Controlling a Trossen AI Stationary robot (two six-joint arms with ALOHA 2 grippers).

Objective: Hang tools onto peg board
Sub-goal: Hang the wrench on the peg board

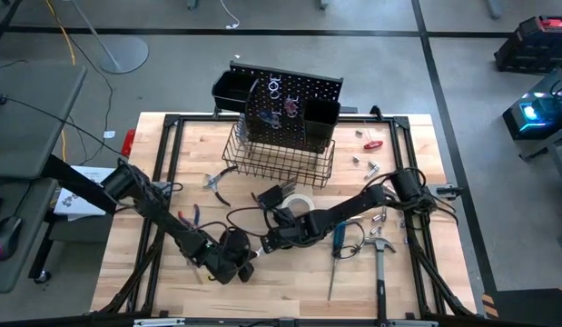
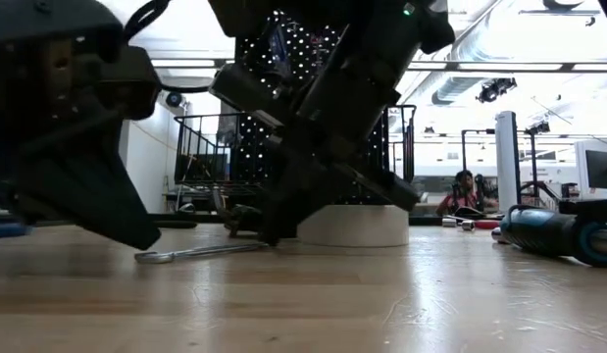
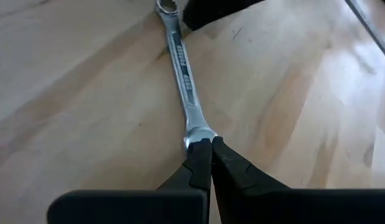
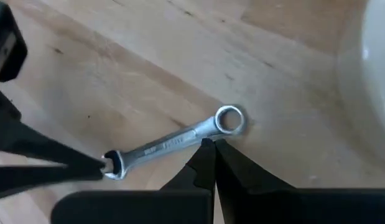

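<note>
I see the peg board (image 1: pixel 294 95) standing upright at the far middle of the table (image 1: pixel 408 282), with a black bin (image 1: pixel 231 88) on its left, another bin (image 1: pixel 321 116) on its right whose contents I cannot make out, and a wire basket (image 1: pixel 281 159) in front of its foot. Near the front, a silver combination wrench (image 4: pixel 173 143) lies flat with lettering on its shank too small for me to read, just left of the white tape roll (image 1: pixel 297 204). My left tool (image 3: pixel 209 146) is closed with its tips on the wrench's open-jaw end, and my right tool (image 4: pixel 212 148) is closed with its tips touching the shank beside the ring end; neither has the wrench gripped.
</note>
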